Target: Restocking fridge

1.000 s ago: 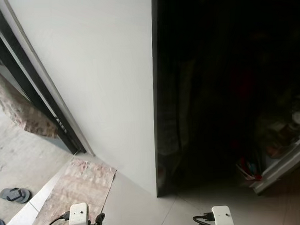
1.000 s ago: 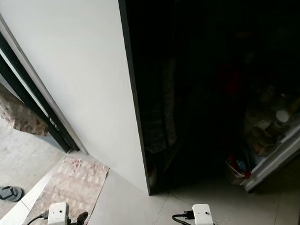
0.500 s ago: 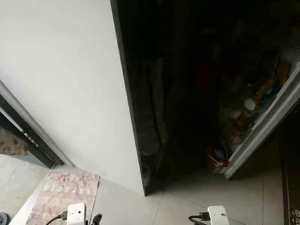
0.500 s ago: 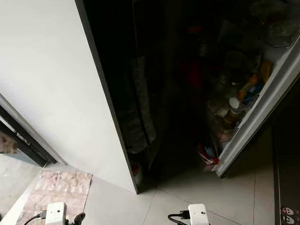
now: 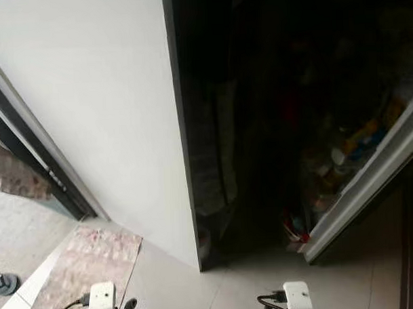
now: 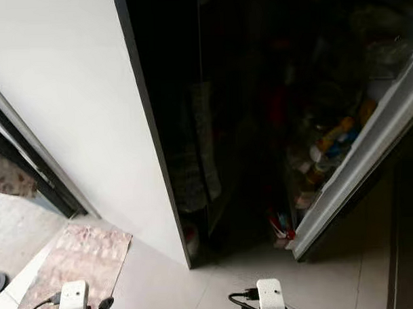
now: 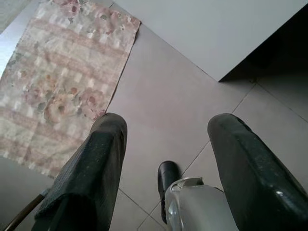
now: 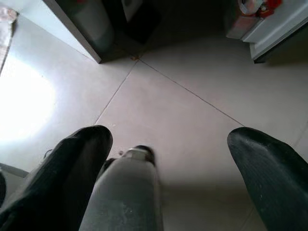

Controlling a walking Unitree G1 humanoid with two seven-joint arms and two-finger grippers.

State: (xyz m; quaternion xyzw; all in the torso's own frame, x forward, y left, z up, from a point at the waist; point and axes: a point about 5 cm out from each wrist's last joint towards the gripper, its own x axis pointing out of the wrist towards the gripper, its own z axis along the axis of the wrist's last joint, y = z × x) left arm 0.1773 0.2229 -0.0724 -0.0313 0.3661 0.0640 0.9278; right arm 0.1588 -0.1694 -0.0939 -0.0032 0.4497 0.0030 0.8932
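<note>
The inside of the fridge [image 5: 273, 125] in front of me is nearly black, so its shelves cannot be made out. The items in the open door's rack [image 6: 328, 147] are small blurred patches of colour. A sandal [image 5: 2, 284] is cut off at the edge.

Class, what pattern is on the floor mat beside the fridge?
The mat has a faded floral print in pink and beige, seen best in the left wrist view.
</note>
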